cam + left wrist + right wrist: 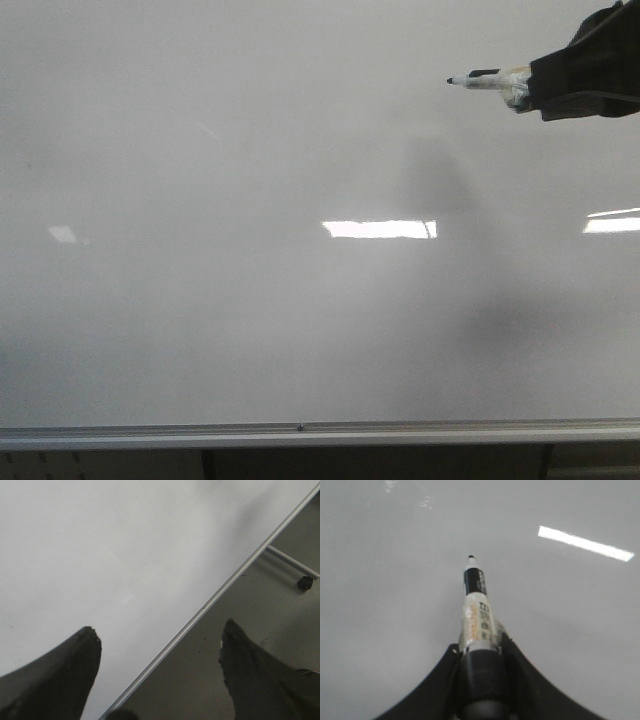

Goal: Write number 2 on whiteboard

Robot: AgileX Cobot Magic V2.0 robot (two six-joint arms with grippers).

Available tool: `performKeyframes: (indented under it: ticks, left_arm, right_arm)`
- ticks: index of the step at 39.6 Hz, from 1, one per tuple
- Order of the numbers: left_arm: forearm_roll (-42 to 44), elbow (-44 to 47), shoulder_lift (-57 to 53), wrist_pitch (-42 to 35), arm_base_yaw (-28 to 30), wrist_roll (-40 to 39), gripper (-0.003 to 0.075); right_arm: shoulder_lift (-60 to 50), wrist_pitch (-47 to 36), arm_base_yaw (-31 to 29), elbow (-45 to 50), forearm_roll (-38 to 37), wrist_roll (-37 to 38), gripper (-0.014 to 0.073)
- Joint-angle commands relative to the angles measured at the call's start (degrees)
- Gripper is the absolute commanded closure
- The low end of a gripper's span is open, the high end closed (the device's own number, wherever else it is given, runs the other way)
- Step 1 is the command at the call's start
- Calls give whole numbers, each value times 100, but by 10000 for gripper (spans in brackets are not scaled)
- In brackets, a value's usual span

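Whiteboard [250,330] filling front view, silver frame running along bottom edge; surface showing only light reflections, no number 2 visible. Right gripper [479,652] reaching in near top right corner, clamping marker [490,80], black tip pointing left, contact with board unclear. Left gripper [160,640] hanging spread wide, holding nothing, over bottom edge.

The front camera looks straight at the whiteboard [250,300], which fills almost the whole view. The left wrist camera looks down past the left gripper [160,645] at the board's near edge and the floor. The right wrist camera looks along the marker [479,615], close to the board. All three show the board.
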Motion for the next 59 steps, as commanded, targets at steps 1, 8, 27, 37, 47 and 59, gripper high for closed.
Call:
performKeyframes:
  ticks: [1,8,27,37,47,59]
  left_arm:
    - [-181,-155,-75,-347,30,-78,230]
    - [-181,-155,-75,-347,30,-78,230]
    - [-181,-155,-75,-360,30,-78,230]
    - [-181,-155,-75,-380,30,-78,230]
    - [-181,-155,-75,-380,30,-78,230]
    - [-159,-155,-75,-416,30,-56,230]
  right_arm:
    - [115,-495,-85,-343,-3,-103,601]
    - [496,-494,-265,-596,-3,-103,650]
    - [786,858,-712,-690,109,-98,662]
    - [1075,546,-539,-695,109,-98,662]
    - [1075,914,-1308,-695,109,-98,662]
    - [251,1591,-831,-699,109,-98,662]
